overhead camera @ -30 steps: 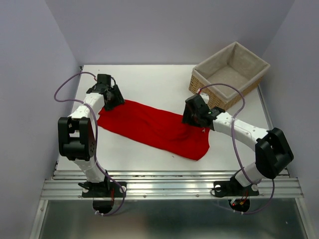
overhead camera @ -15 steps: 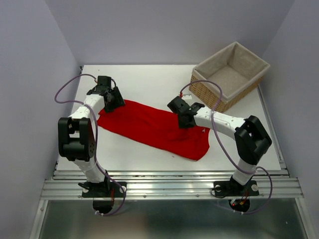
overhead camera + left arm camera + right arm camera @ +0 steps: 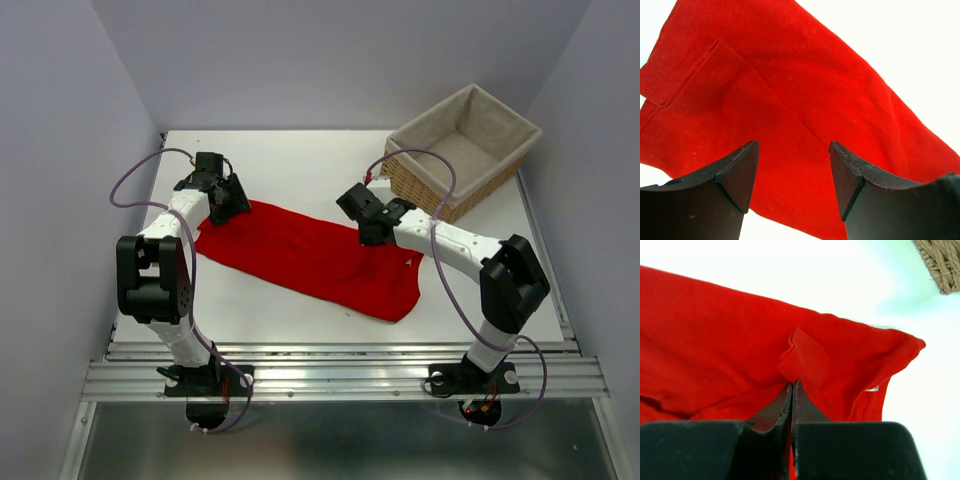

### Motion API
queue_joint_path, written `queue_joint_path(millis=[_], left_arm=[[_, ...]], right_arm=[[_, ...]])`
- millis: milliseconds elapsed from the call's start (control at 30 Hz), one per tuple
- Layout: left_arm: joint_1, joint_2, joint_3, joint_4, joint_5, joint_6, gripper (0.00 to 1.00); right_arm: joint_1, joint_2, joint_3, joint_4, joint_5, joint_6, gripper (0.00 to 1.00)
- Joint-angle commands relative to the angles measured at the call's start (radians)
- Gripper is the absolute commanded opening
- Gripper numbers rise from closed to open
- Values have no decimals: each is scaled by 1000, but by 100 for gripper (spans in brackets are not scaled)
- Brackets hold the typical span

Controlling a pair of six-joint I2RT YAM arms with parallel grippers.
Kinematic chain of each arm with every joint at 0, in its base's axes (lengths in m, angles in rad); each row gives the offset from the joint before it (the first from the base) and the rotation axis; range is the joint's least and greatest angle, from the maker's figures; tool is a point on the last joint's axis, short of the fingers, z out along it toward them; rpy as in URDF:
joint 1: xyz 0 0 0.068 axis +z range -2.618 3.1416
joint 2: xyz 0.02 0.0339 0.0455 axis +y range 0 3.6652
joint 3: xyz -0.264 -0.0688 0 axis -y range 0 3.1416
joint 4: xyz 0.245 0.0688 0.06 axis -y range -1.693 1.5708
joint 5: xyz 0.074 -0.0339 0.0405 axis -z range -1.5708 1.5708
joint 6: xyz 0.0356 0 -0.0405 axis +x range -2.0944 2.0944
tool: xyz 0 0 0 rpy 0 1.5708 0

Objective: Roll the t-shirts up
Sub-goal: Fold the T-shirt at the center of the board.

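A bright red t-shirt (image 3: 300, 255) lies folded into a long band across the white table, slanting from far left to near right. My left gripper (image 3: 222, 205) hovers over its left end, open, with only cloth (image 3: 790, 90) below the gap between the fingertips (image 3: 792, 145). My right gripper (image 3: 372, 235) sits at the far edge of the shirt's right part. In the right wrist view the right gripper (image 3: 792, 384) is shut, above a small raised fold of the red cloth (image 3: 805, 357).
A wicker basket (image 3: 420, 185) with a pale lining stands at the back right; its corner (image 3: 940, 265) shows in the right wrist view. A white label (image 3: 871, 388) peeks out at the shirt's right edge. White table (image 3: 300, 160) lies behind the shirt.
The right arm turned its gripper almost in place at the shirt's far edge, and its jaws closed above a fold of cloth. The left arm stayed still and open.
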Motion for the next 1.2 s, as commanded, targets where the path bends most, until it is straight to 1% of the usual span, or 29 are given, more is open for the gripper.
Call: queue_joint_path(millis=[0,67,100,133,167,200,233,300,400,500,533,600,633,667,767,800,933,1100,1167], left_arm=[[0,-40,-6,12,-1,3,69],[0,-33,-8,12,-2,5,69],[0,-32,-8,14,1,5,69],[0,-29,-8,14,2,5,69],[0,-24,-8,15,6,5,69],[0,-23,-9,17,7,5,69],[1,-21,-9,16,10,5,69],[0,-21,-9,15,10,6,69],[0,-20,-6,14,6,9,69],[0,-13,-3,9,9,11,69],[0,-12,-1,11,9,12,69],[0,-6,2,12,12,14,69],[0,-4,2,14,13,14,69],[0,0,5,12,16,12,69],[-2,3,9,12,21,14,69],[-3,3,8,12,19,14,69],[-5,3,9,9,18,18,69],[-5,5,8,8,16,20,69],[-5,3,8,6,15,20,69]], right_arm=[[-1,-112,-5,119,52,56,1],[-1,-131,-22,155,41,62,1],[-1,-126,-24,169,44,65,9],[-1,-100,-24,170,42,75,24],[-1,-82,-21,170,44,76,53],[-1,-62,-16,170,47,77,54],[-1,-32,-10,166,42,85,69],[-1,-19,-13,155,42,102,70],[-1,-39,-28,155,53,112,70],[-36,-77,-59,157,38,128,63],[-48,-89,-71,161,15,137,57],[-79,-112,-114,187,-22,138,52],[-88,-126,-126,192,-54,137,47],[-100,-128,-134,193,-65,138,46],[-110,-129,-163,193,-97,146,44],[-136,-129,-175,193,-108,151,44],[-173,-108,-226,213,-177,155,44],[-182,-54,-229,236,-200,140,44],[-182,-40,-225,241,-199,145,38]])
